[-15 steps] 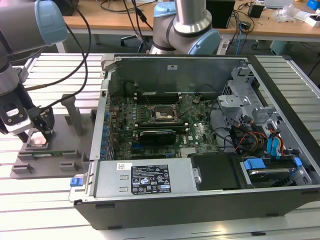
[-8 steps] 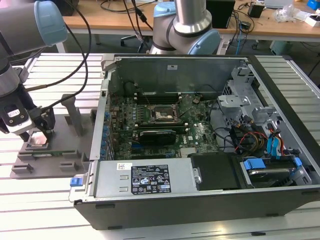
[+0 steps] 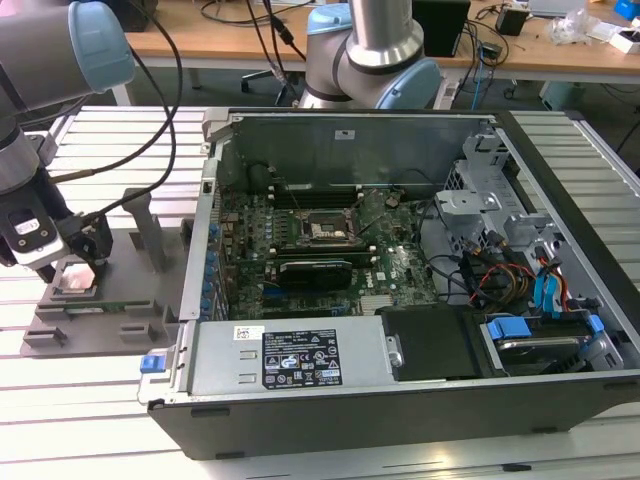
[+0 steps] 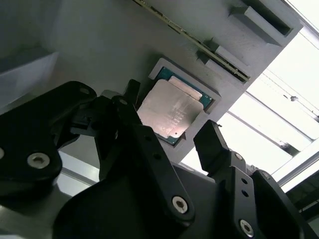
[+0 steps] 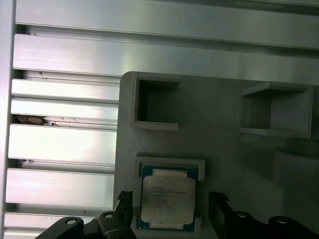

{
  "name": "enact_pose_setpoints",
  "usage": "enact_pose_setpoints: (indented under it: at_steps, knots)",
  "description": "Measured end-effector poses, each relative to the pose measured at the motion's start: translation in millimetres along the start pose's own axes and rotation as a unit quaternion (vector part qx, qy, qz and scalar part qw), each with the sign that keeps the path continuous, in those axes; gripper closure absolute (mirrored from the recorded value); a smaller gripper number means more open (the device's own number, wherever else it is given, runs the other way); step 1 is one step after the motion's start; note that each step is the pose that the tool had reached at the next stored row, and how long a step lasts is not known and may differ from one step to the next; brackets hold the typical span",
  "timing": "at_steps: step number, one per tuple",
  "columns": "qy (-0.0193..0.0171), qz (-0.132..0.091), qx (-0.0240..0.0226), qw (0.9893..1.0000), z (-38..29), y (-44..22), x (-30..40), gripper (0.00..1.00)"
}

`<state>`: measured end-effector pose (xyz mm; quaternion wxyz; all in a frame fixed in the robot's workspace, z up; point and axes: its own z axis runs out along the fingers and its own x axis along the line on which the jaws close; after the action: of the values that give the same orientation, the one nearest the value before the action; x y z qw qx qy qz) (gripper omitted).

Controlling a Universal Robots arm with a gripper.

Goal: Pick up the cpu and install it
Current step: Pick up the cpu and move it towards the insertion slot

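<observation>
The cpu [image 3: 80, 277], a small square chip with a silvery top, lies flat in a shallow pocket of a grey fixture [image 3: 130, 300] at the exterior view's left, outside the computer case. My gripper [image 3: 72, 265] hangs just above it. In both wrist views the gripper [image 4: 172, 113] [image 5: 170, 200] is open, and its black fingers [image 4: 132, 94] stand one on each side of the cpu [image 4: 172, 117] [image 5: 168, 199] with small gaps. The dark cpu socket [image 3: 320, 232] sits on the motherboard inside the case.
The open computer case [image 3: 400, 410] takes up the middle, with a long black expansion card [image 3: 315, 270], a power supply [image 3: 290, 355] and drives with blue tabs [image 3: 510, 328]. Upright posts [image 3: 150, 225] rise from the fixture beside the gripper. The base of an arm [image 3: 375, 60] stands behind the case.
</observation>
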<state>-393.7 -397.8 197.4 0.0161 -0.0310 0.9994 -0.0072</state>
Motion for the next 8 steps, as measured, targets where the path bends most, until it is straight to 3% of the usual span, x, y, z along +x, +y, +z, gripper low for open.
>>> enact_pose_setpoints:
  at_steps: [8]
  knots:
    - [0.0002,0.013,0.0004,0.9999,7.9,0.3,1.1,0.29]
